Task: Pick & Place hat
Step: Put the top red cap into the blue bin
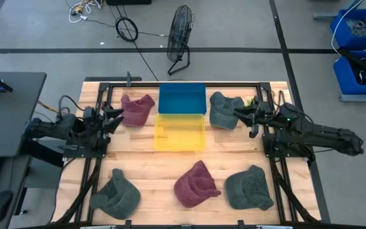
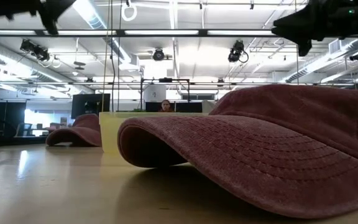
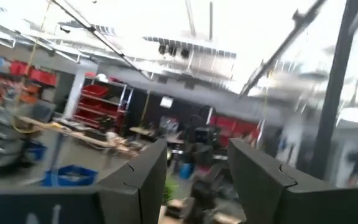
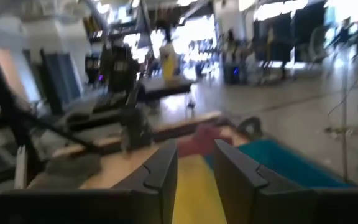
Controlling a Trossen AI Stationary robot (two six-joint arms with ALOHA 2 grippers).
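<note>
Several caps lie brim-down on the wooden table. A maroon cap (image 1: pixel 136 109) lies at the far left and a grey cap (image 1: pixel 223 109) at the far right. Along the near edge lie a grey-green cap (image 1: pixel 116 194), a maroon cap (image 1: pixel 197 184) that fills the low view (image 2: pixel 260 149), and a grey cap (image 1: pixel 250 187). My left gripper (image 1: pixel 115 118) is open and empty, raised just left of the far maroon cap. My right gripper (image 1: pixel 241 114) is open and empty, raised over the right edge of the far grey cap. The left wrist view tilts up at the ceiling and far room; the right looks level across the table.
A blue bin (image 1: pixel 182 98) and a yellow bin (image 1: pixel 180 132) stand side by side at the table's middle, between the two grippers. The dark arm frames (image 1: pixel 94 149) run along both sides of the table. A fan (image 1: pixel 180 32) and cables lie on the floor beyond the far edge.
</note>
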